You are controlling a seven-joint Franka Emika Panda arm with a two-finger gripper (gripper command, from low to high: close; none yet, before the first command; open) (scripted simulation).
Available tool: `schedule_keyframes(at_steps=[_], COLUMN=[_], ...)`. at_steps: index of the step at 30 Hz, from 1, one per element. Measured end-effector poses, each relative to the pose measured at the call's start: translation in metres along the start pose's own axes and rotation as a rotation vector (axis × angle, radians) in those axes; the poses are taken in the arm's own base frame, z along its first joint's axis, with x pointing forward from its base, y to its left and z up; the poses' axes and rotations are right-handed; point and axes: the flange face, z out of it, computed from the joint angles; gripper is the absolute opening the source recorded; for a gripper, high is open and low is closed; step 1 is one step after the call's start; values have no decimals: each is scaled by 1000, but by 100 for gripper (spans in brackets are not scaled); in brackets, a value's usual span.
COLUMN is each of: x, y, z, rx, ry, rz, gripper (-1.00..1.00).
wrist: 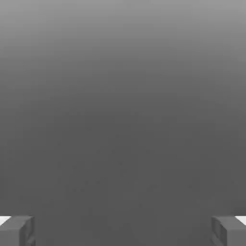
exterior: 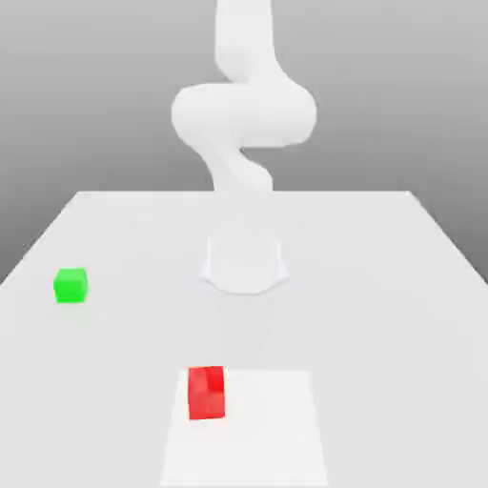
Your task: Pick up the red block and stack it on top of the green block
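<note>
no readable text, no labels, numbers or signs

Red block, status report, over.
Claw open, empty. Red block on white patch, not stacked. Green block apart, nothing on top.

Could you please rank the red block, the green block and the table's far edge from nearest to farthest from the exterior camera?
1. Red block, on the pale square.
2. Green block, toward the exterior view's left.
3. Table's far edge, behind both.
</note>
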Motion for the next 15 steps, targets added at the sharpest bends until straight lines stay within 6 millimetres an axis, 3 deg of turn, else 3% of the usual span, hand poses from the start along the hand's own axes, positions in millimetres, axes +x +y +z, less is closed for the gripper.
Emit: schedule_keyframes(at_steps=[4,8,12,15], x=[-19,-48,-88,-128], y=[26,71,130,179], z=[104,191,264,306], rx=[-148,-268,-365,-418], ry=[-75,-174,-298,-406], rz=[-42,-69,-86,-89], gripper=[0,0,0,0])
